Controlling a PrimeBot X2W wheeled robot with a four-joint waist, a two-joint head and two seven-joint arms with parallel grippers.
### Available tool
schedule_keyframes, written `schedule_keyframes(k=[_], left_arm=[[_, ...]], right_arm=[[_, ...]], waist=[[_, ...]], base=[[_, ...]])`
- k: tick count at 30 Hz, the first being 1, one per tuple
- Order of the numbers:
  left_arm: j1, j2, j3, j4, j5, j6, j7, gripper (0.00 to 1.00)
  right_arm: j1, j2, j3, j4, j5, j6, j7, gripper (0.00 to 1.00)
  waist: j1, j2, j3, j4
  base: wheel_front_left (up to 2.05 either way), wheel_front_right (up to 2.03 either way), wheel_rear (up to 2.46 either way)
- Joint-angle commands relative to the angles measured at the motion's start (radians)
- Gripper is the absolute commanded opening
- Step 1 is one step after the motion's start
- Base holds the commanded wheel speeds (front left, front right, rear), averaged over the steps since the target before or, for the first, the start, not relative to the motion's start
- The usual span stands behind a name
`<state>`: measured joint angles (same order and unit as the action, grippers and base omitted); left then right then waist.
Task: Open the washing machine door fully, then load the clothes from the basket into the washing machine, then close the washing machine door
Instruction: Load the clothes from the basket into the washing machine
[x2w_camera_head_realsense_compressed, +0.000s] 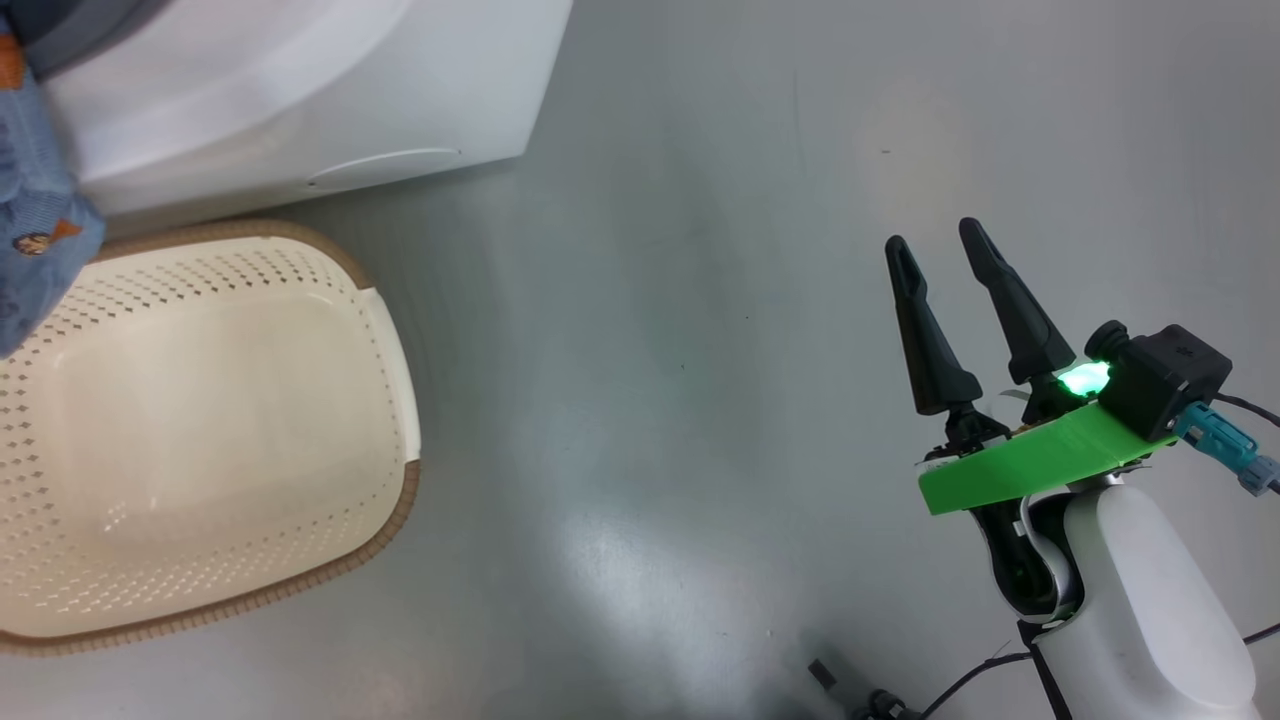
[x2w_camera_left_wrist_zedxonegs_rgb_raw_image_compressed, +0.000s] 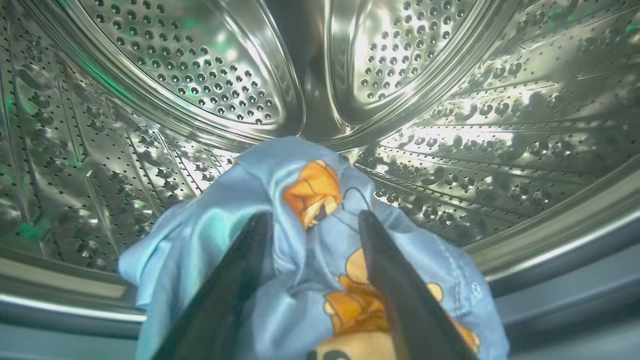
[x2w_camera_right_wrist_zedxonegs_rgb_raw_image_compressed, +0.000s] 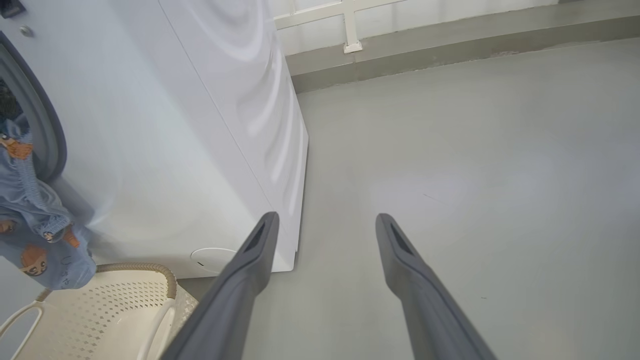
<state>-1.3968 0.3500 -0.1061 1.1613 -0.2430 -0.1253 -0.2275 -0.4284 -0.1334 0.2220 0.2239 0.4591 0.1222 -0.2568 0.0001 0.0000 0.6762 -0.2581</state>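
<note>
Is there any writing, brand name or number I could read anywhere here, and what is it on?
None can be read.
Clothes: small dark marks beside the bears, too blurred.
Black camera box: faint logo, too small.

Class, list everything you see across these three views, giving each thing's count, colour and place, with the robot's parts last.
washing machine: one, white, behind the basket
drum: one, steel, inside the machine
clothes: one bundle, light blue with orange bears, at the drum's mouth, part hanging above the basket
basket: one, cream with brown rim, on the floor
floor: one, grey
left gripper: one, dark, fingers apart either side of the clothes
right gripper: one, dark, open above the floor
</note>
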Motion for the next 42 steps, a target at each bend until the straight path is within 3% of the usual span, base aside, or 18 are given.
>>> schedule_keyframes(k=[1,9,19,32,42], left_arm=[[-0.021,0.035,0.0,-0.003,-0.001,-0.003,-0.005,1.0],[0.003,0.009,-0.024,-0.02,-0.074,-0.005,-0.032,1.0],[0.202,0.003,0.035,-0.293,-0.175,-0.005,-0.034,1.0],[0.479,-0.028,0.098,-0.58,-0.167,-0.005,-0.034,1.0],[0.721,-0.103,0.173,-0.766,-0.131,-0.005,-0.034,1.0]], right_arm=[[0.025,-0.008,0.011,-0.019,0.004,0.008,-0.005,1.0],[0.029,-0.016,-0.001,-0.022,0.002,0.008,-0.005,1.0],[0.035,-0.028,-0.018,-0.028,-0.004,0.008,-0.005,1.0],[0.05,-0.048,-0.043,-0.028,-0.006,0.008,-0.005,1.0],[0.065,-0.066,-0.055,-0.028,-0.01,0.008,-0.005,1.0]], waist=[[-0.0001,0.0,-0.002,0.004],[-0.0001,0.0,-0.014,0.027],[-0.0001,0.0,-0.028,0.066],[-0.0001,0.0,-0.055,0.108],[-0.0001,0.0,-0.08,0.142]], base=[[0.0,0.0,0.0],[0.0,0.0,0.0],[0.0,0.0,0.0],[0.0,0.0,0.0],[0.0,0.0,0.0]])
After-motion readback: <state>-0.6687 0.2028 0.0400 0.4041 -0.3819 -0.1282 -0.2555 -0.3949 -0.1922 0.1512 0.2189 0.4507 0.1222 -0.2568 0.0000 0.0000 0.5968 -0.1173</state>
